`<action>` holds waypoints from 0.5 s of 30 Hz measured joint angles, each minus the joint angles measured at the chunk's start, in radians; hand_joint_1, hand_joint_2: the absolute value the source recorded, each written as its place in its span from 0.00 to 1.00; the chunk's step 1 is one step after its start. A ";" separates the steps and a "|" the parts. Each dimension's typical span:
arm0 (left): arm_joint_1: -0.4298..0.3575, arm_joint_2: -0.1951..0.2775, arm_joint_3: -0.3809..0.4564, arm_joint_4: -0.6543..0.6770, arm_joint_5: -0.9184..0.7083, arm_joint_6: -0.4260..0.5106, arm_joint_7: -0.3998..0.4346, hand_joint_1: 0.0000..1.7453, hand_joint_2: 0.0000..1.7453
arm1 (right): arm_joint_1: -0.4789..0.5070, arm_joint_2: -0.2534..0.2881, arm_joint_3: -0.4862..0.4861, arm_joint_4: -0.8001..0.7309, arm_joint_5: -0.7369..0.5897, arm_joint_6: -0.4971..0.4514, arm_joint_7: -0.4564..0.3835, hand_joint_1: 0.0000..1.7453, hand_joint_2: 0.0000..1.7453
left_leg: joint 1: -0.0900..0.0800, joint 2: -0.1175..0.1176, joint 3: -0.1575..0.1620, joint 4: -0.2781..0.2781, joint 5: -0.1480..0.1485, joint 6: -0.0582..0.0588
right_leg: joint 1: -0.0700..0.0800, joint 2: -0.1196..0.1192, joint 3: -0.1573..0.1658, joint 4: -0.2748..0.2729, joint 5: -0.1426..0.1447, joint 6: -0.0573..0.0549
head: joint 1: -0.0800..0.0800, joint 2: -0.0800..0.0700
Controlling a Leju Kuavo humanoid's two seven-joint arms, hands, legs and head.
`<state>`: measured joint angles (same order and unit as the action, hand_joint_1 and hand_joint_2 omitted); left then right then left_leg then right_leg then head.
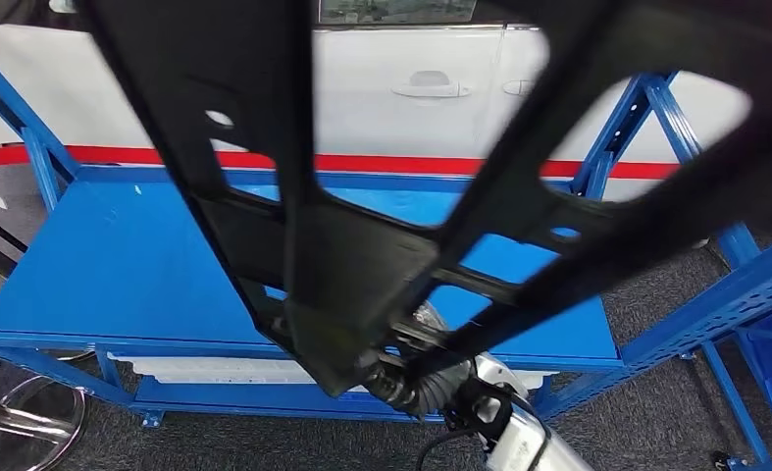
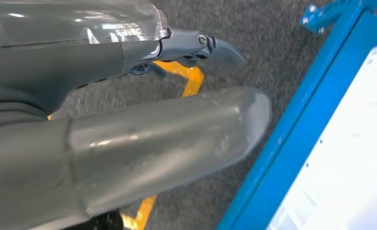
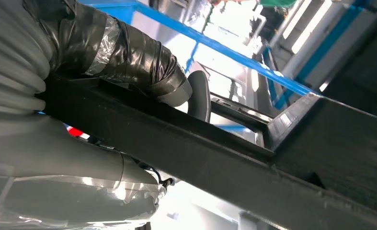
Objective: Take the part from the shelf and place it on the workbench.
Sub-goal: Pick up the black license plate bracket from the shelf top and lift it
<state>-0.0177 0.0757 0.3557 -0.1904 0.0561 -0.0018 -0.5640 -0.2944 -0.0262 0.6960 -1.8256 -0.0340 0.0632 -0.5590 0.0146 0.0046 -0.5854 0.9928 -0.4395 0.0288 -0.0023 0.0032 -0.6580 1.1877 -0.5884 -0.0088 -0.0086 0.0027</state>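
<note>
The right robot hand (image 1: 416,378) grips the black part (image 1: 362,245) at its lower end; the part fans up toward twelve o'clock above the blue bench (image 1: 117,265). The left robot hand (image 2: 129,124) is spread, holding nothing.

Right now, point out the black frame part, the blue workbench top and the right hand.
Black frame part (image 1: 347,255), head view, central plate.
Blue workbench top (image 1: 117,265), head view, bare surface.
Right hand (image 3: 129,57), right wrist view, taped finger gripping part.
</note>
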 joint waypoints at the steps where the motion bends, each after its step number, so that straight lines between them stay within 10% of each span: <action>1: 0.001 0.003 0.002 0.000 -0.005 0.002 0.000 0.00 0.00 | 0.015 -0.013 0.000 -0.020 0.005 -0.005 -0.005 1.00 1.00 | -0.001 0.004 -0.005 0.001 0.003 0.002 | -0.002 0.000 -0.020 0.062 -0.034 0.003 | 0.000 0.000; 3: 0.002 0.007 0.005 0.000 -0.017 0.003 0.000 0.00 0.00 | 0.041 -0.034 -0.001 -0.054 0.012 -0.007 -0.010 1.00 1.00 | -0.002 0.013 -0.016 0.006 0.008 0.003 | -0.006 -0.001 -0.025 0.115 -0.050 0.007 | 0.000 0.000; 7: 0.001 0.010 0.006 0.000 -0.043 0.004 0.000 0.00 0.00 | 0.064 -0.056 0.000 -0.106 0.036 -0.013 -0.022 1.00 1.00 | -0.003 0.034 -0.038 0.025 0.016 -0.009 | -0.009 -0.027 0.121 -0.100 0.033 0.006 | 0.000 0.000; 11: -0.006 0.015 0.006 0.000 -0.063 0.005 0.003 0.00 0.00 | 0.075 -0.068 0.000 -0.136 0.051 -0.024 -0.027 1.00 1.00 | -0.004 0.047 -0.044 0.031 0.029 -0.035 | -0.002 -0.024 0.133 -0.151 0.055 -0.016 | 0.000 0.000; 15: -0.012 0.015 0.005 0.000 -0.074 0.003 0.005 0.00 0.00 | 0.077 -0.078 0.001 -0.140 0.055 -0.024 -0.024 1.00 1.00 | 0.000 0.014 -0.089 0.153 -0.098 -0.057 | -0.005 -0.009 0.097 -0.157 0.093 -0.043 | 0.000 0.000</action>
<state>-0.0299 0.0904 0.3610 -0.1904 -0.0180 0.0012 -0.5593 -0.2172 -0.1046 0.6970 -1.9657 0.0207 0.0397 -0.5832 0.0148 0.0182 -0.6748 1.1453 -0.5374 -0.0281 -0.0070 -0.0062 -0.5615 1.0303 -0.4958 -0.0518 -0.0088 0.0027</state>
